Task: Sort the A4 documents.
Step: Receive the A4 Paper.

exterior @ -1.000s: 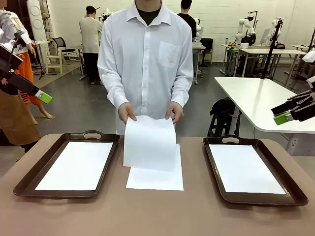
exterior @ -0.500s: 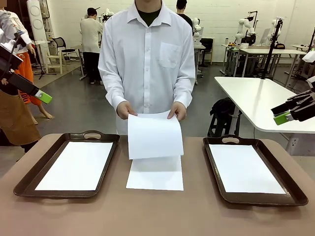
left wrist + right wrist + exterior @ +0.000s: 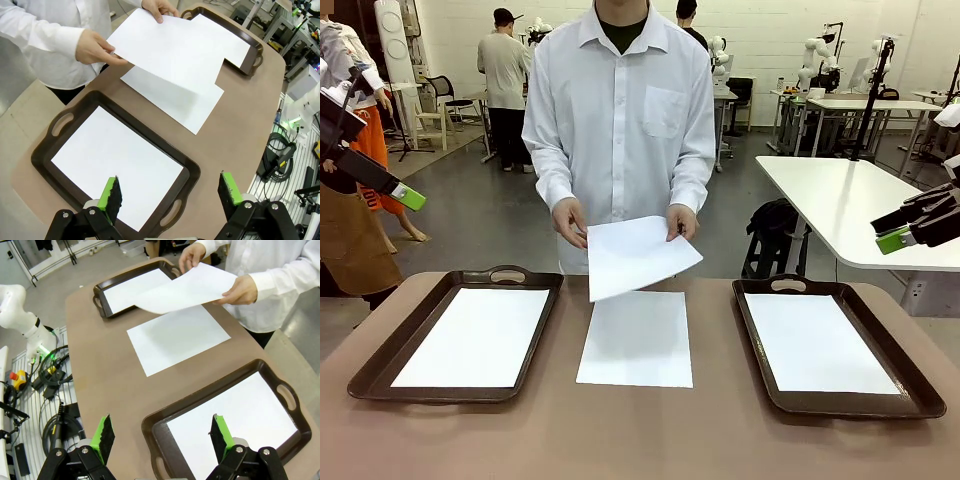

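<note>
White paper lies in three places on the brown table (image 3: 640,440). One sheet (image 3: 475,335) is in the left tray (image 3: 410,335) and another sheet (image 3: 815,342) is in the right tray (image 3: 882,345). A loose sheet (image 3: 637,340) lies between them; it may be a thin stack, but its edge is too fine to tell. The lifted sheet (image 3: 638,255) hangs in the air above the loose one, pinched at its far edge by one hand (image 3: 570,222) and the other hand (image 3: 682,222). It tilts down toward the robot, probably so it can be checked or offered. The trays sit one to each side, likely as the two sorting bins, each near one arm. The left claw (image 3: 170,186) looks down on the left tray and the right claw (image 3: 161,426) on the right tray. Both are spread wide, grasp nothing and are held high, which leaves the person room.
</note>
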`<action>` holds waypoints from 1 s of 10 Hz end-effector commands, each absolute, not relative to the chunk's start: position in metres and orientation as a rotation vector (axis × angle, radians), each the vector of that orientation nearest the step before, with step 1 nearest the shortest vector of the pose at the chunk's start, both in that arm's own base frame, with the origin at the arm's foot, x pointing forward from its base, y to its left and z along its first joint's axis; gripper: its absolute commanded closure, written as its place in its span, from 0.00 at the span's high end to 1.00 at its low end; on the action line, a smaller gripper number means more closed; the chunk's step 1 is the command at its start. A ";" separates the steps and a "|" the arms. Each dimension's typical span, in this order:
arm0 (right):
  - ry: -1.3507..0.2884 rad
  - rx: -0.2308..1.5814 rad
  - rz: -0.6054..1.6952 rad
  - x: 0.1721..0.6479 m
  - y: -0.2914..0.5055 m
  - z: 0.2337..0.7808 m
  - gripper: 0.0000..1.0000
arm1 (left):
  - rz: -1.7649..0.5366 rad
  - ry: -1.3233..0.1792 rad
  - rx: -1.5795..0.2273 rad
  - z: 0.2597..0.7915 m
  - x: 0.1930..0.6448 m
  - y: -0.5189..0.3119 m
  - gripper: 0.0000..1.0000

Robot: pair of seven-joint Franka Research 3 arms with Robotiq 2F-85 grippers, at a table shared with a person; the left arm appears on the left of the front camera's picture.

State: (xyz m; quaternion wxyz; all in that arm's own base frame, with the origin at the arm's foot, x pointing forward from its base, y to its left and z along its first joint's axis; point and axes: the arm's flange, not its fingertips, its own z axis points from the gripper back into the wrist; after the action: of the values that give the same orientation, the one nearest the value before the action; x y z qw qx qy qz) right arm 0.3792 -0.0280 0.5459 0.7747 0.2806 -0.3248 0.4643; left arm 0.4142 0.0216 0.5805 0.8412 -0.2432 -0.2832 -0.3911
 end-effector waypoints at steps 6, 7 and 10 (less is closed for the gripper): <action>-0.698 0.608 1.005 0.379 -0.028 0.544 1.00 | -0.830 -0.596 -0.516 0.580 0.414 0.021 1.00; -0.698 0.608 1.005 0.379 -0.028 0.544 1.00 | -0.830 -0.596 -0.516 0.580 0.414 0.021 1.00; -0.698 0.608 1.005 0.379 -0.028 0.544 1.00 | -0.830 -0.596 -0.516 0.580 0.414 0.021 1.00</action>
State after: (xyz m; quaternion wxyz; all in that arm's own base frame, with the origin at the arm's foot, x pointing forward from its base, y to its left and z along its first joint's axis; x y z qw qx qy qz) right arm 0.3792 -0.0280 0.5459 0.7747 0.2806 -0.3248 0.4644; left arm 0.4142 0.0216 0.5805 0.8412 -0.2432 -0.2832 -0.3911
